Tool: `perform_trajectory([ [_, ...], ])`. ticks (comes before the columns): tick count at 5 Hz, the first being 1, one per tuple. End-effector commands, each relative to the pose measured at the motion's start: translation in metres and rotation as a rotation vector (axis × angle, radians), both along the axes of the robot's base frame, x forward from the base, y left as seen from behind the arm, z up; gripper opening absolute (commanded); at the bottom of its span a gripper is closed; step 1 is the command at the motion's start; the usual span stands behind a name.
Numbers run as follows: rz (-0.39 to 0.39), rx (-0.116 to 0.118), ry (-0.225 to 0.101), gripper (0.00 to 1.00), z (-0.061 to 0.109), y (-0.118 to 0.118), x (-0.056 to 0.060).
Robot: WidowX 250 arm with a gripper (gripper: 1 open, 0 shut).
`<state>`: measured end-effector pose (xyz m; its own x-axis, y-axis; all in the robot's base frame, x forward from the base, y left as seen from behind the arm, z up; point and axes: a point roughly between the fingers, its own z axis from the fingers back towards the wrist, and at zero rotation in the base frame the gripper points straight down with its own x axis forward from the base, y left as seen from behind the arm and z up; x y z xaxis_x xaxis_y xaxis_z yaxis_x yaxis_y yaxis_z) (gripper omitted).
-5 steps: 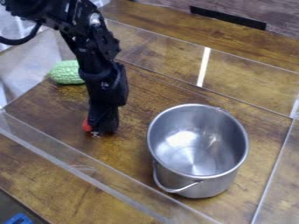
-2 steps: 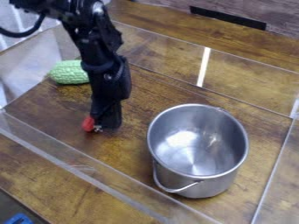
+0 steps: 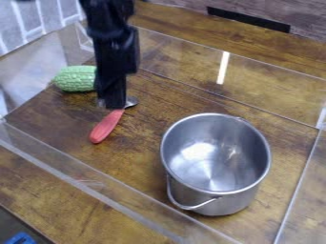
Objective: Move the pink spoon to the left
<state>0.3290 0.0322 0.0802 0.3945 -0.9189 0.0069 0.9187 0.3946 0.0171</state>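
From the one camera, looking down across the wooden table, the gripper hangs pointing straight down, its jaws clear of the upper end of the pink spoon. The spoon lies at a slant on the wood, its red handle running down and to the left in the picture. It sits between the green bumpy vegetable, which lies just behind and to the left, and the steel pot, which stands well apart to the right with nothing in it.

To my eye the spoon is set down and moving away is the step in hand. The next move calls for leaving the spoon where it lies and travelling left along the clear strip in front of the vegetable, keeping short of the transparent wall along the near edge. With a hold this close to the end the spoon could swing or slip, so a slow, level sweep seems wise before setting it down.
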Motion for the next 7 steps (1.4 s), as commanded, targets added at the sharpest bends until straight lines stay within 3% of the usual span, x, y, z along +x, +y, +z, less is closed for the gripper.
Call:
perform_trajectory([
  [1,-0.011,0.048,-0.033,0.00,0.045,0.002,0.008],
  [2,-0.021,0.038,-0.044,0.00,0.029,0.002,0.001],
  [4,-0.030,0.044,-0.057,0.00,0.017,0.003,-0.010],
  [7,-0.038,0.062,-0.068,0.00,0.013,0.006,-0.014],
])
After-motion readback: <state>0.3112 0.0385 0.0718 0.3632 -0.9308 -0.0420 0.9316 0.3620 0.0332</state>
